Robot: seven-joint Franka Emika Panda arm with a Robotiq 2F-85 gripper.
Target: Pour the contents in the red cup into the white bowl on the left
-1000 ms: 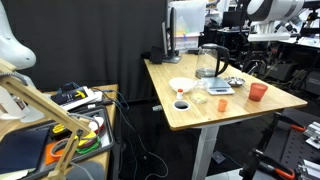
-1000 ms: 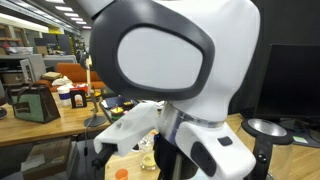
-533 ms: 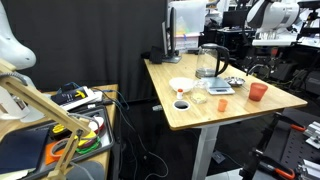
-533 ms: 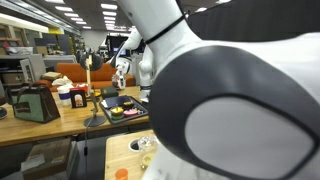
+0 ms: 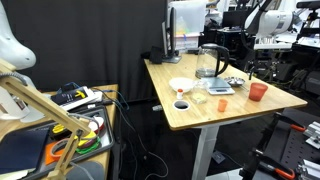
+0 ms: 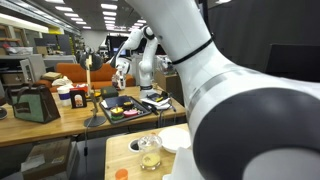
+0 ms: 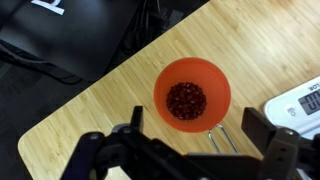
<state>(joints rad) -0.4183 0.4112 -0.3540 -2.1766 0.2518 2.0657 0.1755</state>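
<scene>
In an exterior view, the red cup (image 5: 258,91) stands upright towards the right end of the wooden tabletop (image 5: 195,118), not far from its near edge. The white bowl (image 5: 182,85) sits well to the left of it, around the middle of the tabletop. A round hole with a white rim is just in front of the bowl. A glass jug (image 5: 210,62) stands farther back, and a small orange cup stands between the bowl and the red cup. The arm (image 5: 268,18) reaches in from the upper right, above the cup's end of the tabletop.

In an exterior view from close by, the white arm fills most of the right side. A clear glass tumbler (image 6: 150,152) stands on the near strip of tabletop that shows low in the picture. The red cup is not visible here.

In the wrist view, the camera looks straight down into the red cup, which holds a small heap of dark red bits (image 7: 186,100). The tool (image 7: 192,118) is spread wide, with one dark finger (image 7: 134,122) to the left of the cup and the other to its right. Neither is seen touching the rim. The tool hangs a little above the cup. A white scale (image 7: 298,100) lies just beside the cup at the right edge.
</scene>
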